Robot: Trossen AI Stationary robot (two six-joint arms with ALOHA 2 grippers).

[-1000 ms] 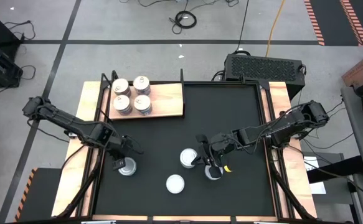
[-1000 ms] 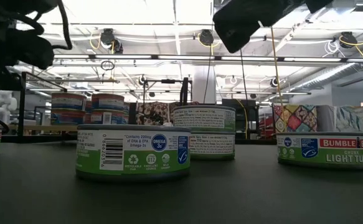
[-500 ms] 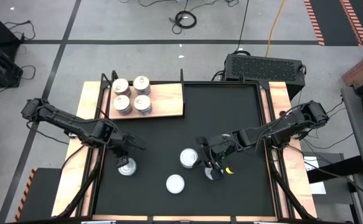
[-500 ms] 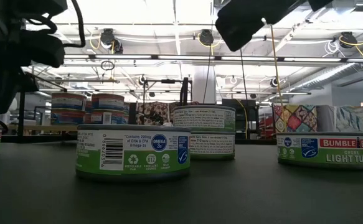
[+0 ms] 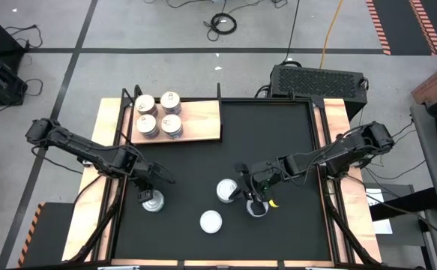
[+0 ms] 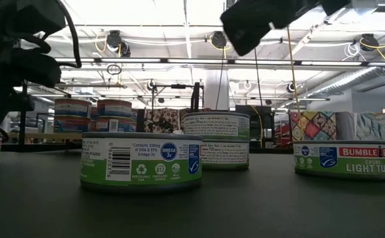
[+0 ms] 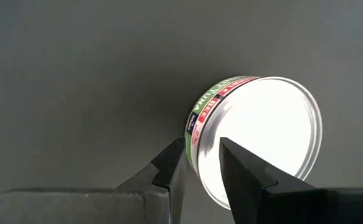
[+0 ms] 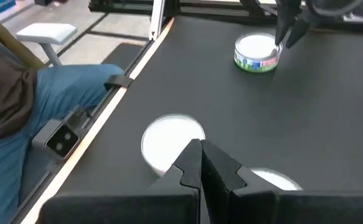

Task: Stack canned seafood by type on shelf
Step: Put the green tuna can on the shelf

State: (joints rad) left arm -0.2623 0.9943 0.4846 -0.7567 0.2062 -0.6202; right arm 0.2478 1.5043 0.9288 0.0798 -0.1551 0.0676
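Five canned seafood tins stand on the black mat: one at the left [image 5: 153,201], three in the middle [image 5: 228,190] [image 5: 211,220] (two of them stacked), and one on the right [image 5: 257,208]. More tins [image 5: 158,115] stand stacked on the wooden shelf [image 5: 199,120] at the far left. My left gripper [image 7: 200,168] points down over the left tin [image 7: 256,137], fingers a little apart. My right gripper [image 8: 201,155] hangs shut in the air above the right tin. My left gripper comes from above at the left tin's rim [image 7: 197,134]. One finger [image 7: 169,168] stands outside the tin's wall and the other finger [image 7: 240,168] over its pale top. I cannot tell whether either finger touches the tin, which stands flat on the mat.
A seated person in blue [image 8: 50,93] shows beyond the table's near edge. Wooden rails [image 5: 113,187] border the mat on both sides. A small yellow mark shows on my right gripper. Bare mat [image 5: 270,135] spreads right of the shelf.
My left gripper has shifted a little toward the table's far edge and then come down over the left tin, which has stayed in place.
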